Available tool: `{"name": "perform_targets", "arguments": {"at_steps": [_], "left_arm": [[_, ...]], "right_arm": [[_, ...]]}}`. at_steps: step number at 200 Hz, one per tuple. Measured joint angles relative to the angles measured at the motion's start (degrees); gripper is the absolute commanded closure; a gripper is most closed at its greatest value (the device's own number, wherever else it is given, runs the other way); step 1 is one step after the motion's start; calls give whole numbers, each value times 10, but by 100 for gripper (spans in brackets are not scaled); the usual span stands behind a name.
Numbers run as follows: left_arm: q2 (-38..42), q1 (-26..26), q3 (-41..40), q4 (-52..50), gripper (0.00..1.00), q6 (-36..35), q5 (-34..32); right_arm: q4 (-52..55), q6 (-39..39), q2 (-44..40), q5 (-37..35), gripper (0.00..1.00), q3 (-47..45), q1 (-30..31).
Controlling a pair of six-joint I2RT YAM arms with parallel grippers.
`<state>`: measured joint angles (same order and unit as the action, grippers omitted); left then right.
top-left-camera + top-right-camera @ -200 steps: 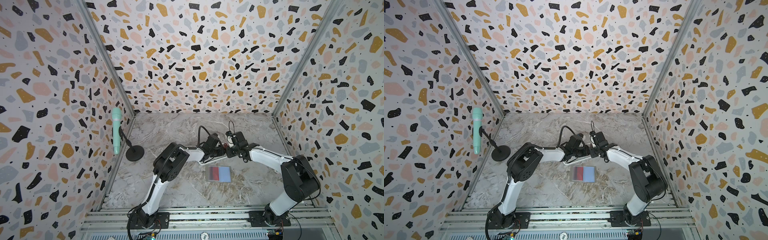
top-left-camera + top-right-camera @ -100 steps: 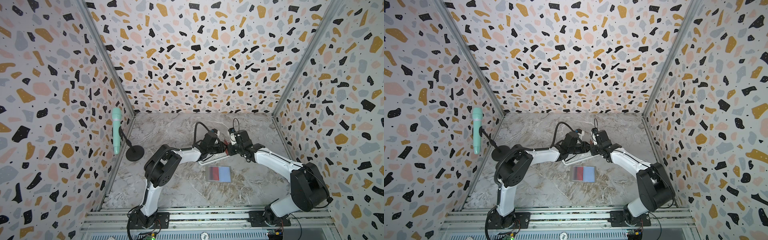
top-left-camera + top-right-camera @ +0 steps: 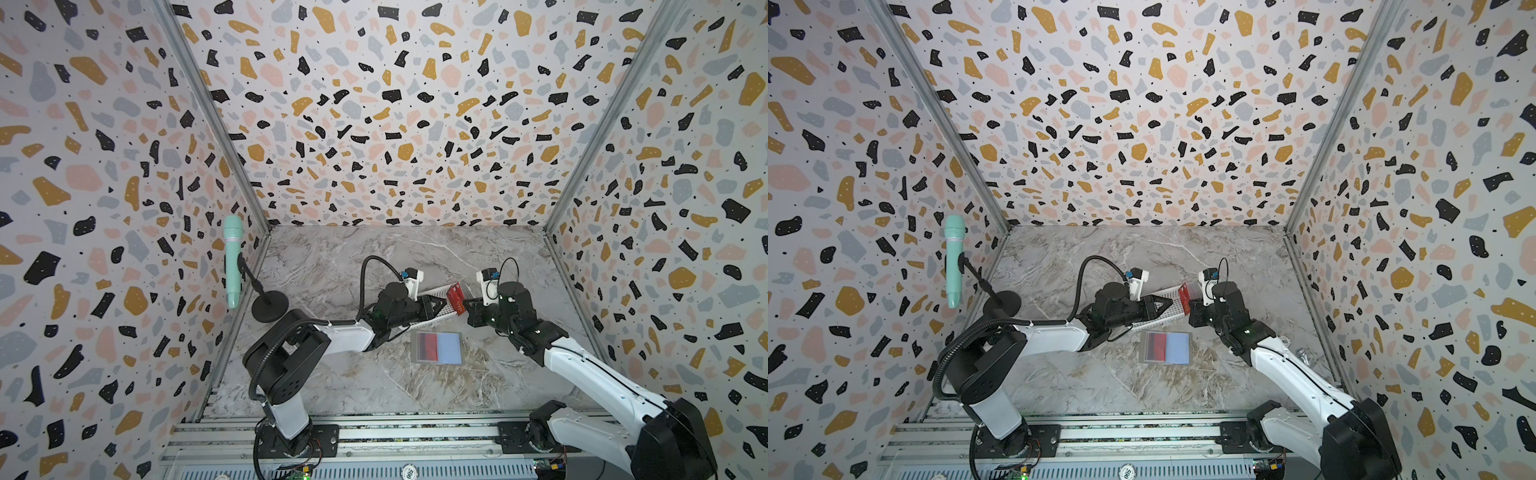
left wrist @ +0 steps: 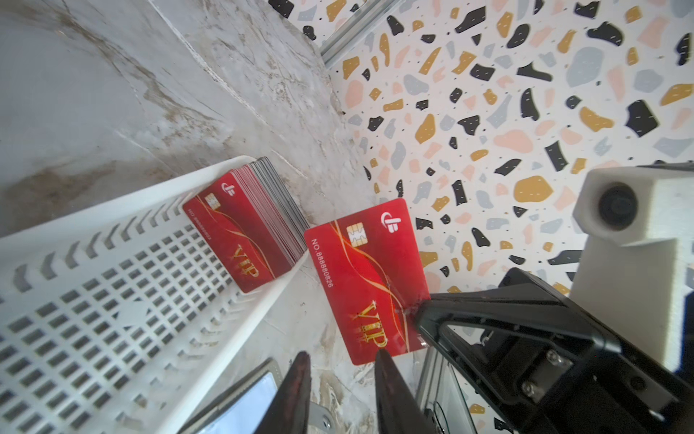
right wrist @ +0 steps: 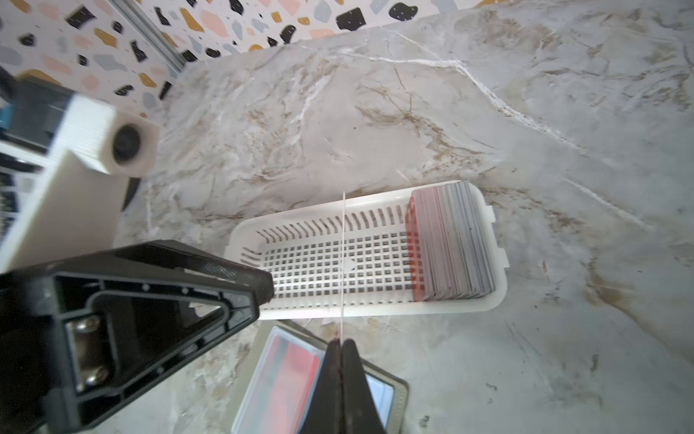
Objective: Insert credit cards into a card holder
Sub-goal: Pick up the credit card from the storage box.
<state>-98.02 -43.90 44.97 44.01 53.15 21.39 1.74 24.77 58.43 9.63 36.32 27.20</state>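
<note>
Counter: white basket far, card stack at right end; open wallet nearer, red card inside. Left pincer apart, empty. Right pincer clamps VIP card aloft. Carry step; next, align edge with free sleeve.

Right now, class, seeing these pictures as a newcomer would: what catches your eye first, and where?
A red VIP card stands out, pinched in the right hand just off one end of the white basket. Inside that end stands a stack of cards. Nearer the robot, the wallet lies open, red showing in one half.
</note>
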Motion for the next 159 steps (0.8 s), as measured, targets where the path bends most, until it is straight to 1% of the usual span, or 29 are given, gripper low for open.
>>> {"name": "perform_targets", "arguments": {"at_steps": [50, 83, 125, 159], "left_arm": [[18, 0, -85, 194, 68, 75, 42], [17, 0, -117, 297, 70, 123, 59], [16, 0, -119, 360, 71, 153, 71], [15, 0, -121, 373, 72, 165, 71]], "right_arm": [[-50, 80, -92, 123, 97, -47, -27], [-89, 126, -112, 189, 96, -72, -28], [-148, 169, -109, 245, 96, -88, -28], [-163, 180, -106, 252, 96, -94, -29]]}}
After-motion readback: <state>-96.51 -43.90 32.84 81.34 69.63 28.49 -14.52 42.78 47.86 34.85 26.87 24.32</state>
